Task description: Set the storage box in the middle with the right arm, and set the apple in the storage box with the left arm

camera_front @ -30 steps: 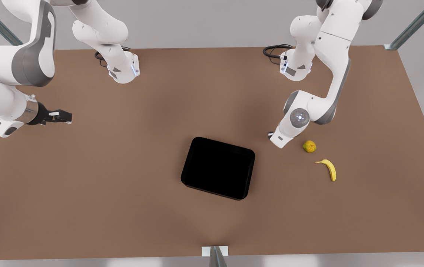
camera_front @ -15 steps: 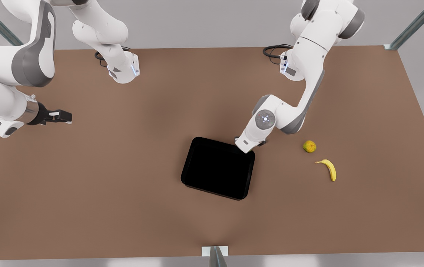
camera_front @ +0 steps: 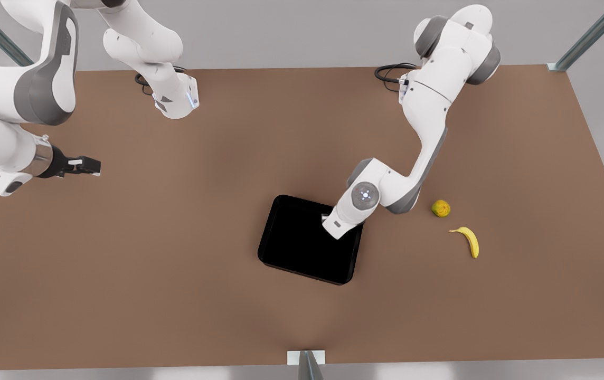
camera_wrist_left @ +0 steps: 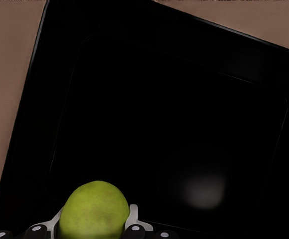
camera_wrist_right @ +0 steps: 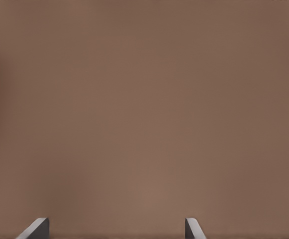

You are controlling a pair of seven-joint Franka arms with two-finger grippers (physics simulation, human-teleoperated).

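Observation:
The black storage box (camera_front: 296,250) lies near the table's middle in the front view. My left arm reaches in from the front view's right, its wrist (camera_front: 345,219) above the box's far right corner. In the left wrist view my left gripper (camera_wrist_left: 93,222) is shut on the light-green apple (camera_wrist_left: 93,206), held over the storage box (camera_wrist_left: 174,124) interior. In the front view that wrist hides the apple. My right gripper (camera_front: 90,166) waits at the front view's left, well away from the box. The right wrist view shows its fingers (camera_wrist_right: 35,229) apart over bare table, the gripper (camera_wrist_right: 115,228) open.
A yellow-orange fruit with green blotches (camera_front: 441,208) and a banana (camera_front: 468,240) lie right of the box in the front view. Both arm bases (camera_front: 175,100) stand at the table's back edge. A small post (camera_front: 307,361) sits at the front edge.
My left arm has swung from beside the yellow-orange fruit toward the front view's left, ending over the box's far right corner. The right arm has barely moved.

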